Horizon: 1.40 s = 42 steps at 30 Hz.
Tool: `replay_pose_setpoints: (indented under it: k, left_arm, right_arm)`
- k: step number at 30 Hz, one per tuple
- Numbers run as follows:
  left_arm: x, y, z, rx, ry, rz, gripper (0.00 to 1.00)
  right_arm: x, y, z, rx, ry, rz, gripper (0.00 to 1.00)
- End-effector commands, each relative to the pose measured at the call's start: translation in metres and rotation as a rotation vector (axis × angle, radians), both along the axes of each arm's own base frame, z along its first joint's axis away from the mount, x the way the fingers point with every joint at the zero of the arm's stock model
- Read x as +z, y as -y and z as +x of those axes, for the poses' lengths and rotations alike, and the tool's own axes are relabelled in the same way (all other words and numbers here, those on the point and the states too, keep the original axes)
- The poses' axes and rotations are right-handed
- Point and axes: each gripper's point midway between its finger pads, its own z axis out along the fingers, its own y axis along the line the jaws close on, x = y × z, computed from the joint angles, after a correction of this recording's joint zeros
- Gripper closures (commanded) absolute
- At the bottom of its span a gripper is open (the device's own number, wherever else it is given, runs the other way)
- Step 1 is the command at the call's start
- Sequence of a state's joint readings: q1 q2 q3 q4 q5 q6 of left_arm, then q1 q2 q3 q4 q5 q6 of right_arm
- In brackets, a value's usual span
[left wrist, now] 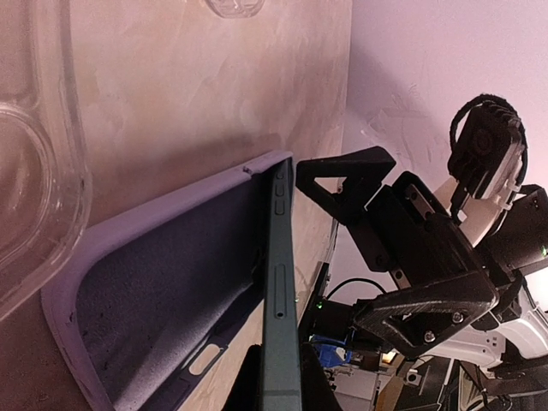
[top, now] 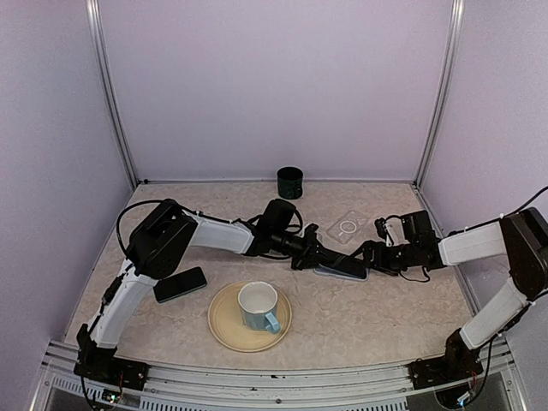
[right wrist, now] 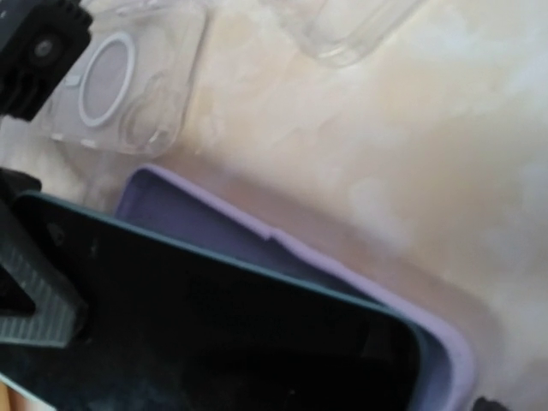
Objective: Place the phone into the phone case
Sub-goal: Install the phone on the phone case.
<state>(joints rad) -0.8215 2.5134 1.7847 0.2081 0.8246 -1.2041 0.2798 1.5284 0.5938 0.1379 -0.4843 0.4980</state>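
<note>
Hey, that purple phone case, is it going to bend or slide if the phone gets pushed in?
Probably bendy: the purple case has soft-looking rounded walls, so its rim should give. It's likely light and is lying on the smooth table, so it may slide.

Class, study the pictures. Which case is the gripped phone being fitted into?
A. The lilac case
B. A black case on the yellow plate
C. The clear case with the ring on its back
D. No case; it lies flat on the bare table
A: the left gripper holds the dark phone tilted with one edge inside the lilac case, while the clear case lies off to the side.
</note>
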Motion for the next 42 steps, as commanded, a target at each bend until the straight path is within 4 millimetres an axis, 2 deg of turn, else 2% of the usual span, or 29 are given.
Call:
replay_pose_setpoints:
  k: [1, 16, 26, 31, 42]
  left_arm:
    - [0.004, 0.001, -0.009, -0.022, -0.015, 0.002, 1.0]
    - [0.01, 0.011, -0.029, -0.077, -0.03, -0.032, 1.0]
    - [0.006, 0.009, -0.029, -0.071, -0.048, -0.049, 1.0]
    - [0.015, 0.013, -0.03, -0.081, -0.046, -0.091, 1.0]
    - [-0.021, -0.004, -0.036, -0.039, -0.069, -0.022, 1.0]
  right_arm:
    - [-0.002, -0.009, -0.005, 0.025, -0.004, -0.006, 0.0]
    - [0.0, -0.034, 0.004, 0.078, 0.006, 0.032, 0.0]
    - [0.005, -0.049, 0.004, 0.127, 0.014, 0.066, 0.0]
    - [0.006, -0.059, 0.003, 0.157, 0.01, 0.084, 0.0]
    - [0.006, -0.061, -0.001, 0.165, -0.004, 0.079, 0.0]
